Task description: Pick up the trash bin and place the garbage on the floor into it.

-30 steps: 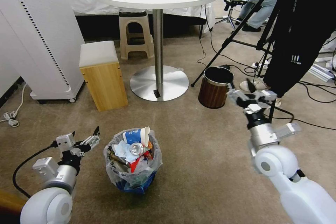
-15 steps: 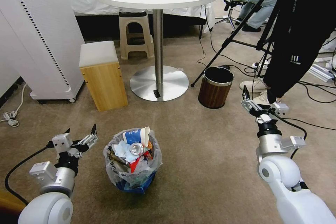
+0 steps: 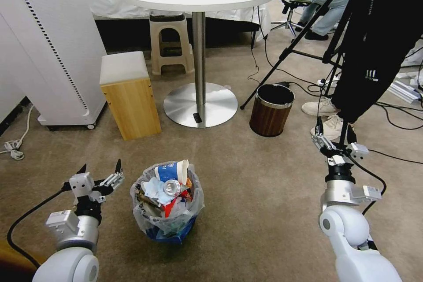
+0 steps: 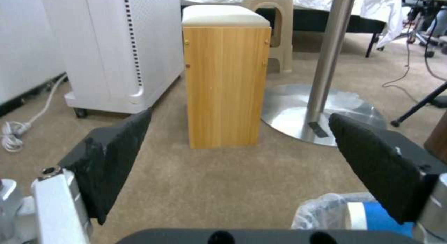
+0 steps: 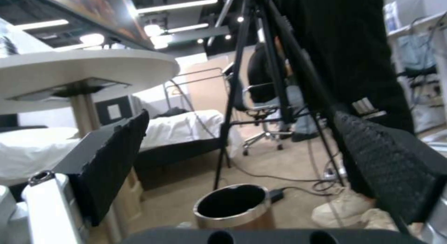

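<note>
No readable text appears; the blue-white paper cup (image 3: 172, 171) atop the trash bin (image 3: 167, 202) carries print too small to read.

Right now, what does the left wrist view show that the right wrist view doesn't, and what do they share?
Left wrist view: the open left gripper frames a wooden stool and a white cabinet; at one edge, the bag rim of the trash bin with a blue-white paper cup.

Right wrist view: the open right gripper faces the brown wood-grain bin, a black tripod and a person's dark clothing.

Both: the round table's metal post, carpet, and nothing held.
</note>
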Available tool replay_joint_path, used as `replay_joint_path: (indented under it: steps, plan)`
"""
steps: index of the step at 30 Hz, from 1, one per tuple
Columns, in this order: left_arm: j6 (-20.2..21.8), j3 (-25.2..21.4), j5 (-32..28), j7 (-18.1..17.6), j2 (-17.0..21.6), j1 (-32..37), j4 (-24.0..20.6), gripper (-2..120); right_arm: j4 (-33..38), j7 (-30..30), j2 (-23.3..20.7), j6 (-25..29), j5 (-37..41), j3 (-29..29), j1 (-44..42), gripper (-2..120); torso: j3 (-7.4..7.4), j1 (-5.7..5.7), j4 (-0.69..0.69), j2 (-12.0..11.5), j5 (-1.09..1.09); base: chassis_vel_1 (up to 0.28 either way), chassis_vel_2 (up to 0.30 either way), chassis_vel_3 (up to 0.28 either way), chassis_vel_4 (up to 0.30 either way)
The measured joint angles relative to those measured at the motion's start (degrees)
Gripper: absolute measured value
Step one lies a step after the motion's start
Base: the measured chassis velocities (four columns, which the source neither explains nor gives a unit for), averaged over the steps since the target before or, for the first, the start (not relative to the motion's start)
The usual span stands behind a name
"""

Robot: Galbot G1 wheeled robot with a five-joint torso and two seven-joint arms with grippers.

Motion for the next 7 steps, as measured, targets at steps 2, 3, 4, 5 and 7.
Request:
replay_joint_path:
  steps: [2, 3, 4, 5, 7]
  plan:
    - [-0.5, 0.0, 1.5, 0.2, -0.4, 0.5, 0.0, 100, -0.5, -0.3, 0.7, 0.9, -1.0, 0.9, -0.2, 100, 0.0, 0.0, -0.01, 0.0, 0.01, 0.0, 0.0, 0.0, 0.0]
    - [-0.9, 0.0, 2.5, 0.2, -0.8, 0.8, 0.0, 100, -0.5, -0.5, 1.1, 1.2, -1.3, 1.3, -0.4, 100, 0.0, 0.0, -0.01, 0.0, 0.0, 0.0, 0.0, 0.0, 0.0]
    - [-1.1, 0.0, 3.0, 0.2, -1.0, 1.0, 0.0, 100, -0.6, -0.6, 1.4, 1.4, -1.5, 1.5, -0.5, 100, 0.0, 0.0, 0.0, 0.0, 0.0, 0.0, 0.0, 0.0, 0.0]
    - [-1.6, 0.1, 4.0, 0.3, -1.4, 1.2, 0.3, 100, -0.9, -0.8, 1.9, 1.9, -2.1, 1.5, -0.8, 100, 0.0, 0.0, 0.0, 0.0, 0.0, 0.0, 0.0, 0.0, 0.0]
    - [-1.7, 0.3, 4.3, 0.4, -1.6, 1.3, 0.4, 100, -1.2, -1.0, 2.1, 2.4, -2.5, 1.5, -1.1, 100, 0.0, 0.0, 0.0, 0.0, 0.0, 0.0, 0.0, 0.0, 0.0]
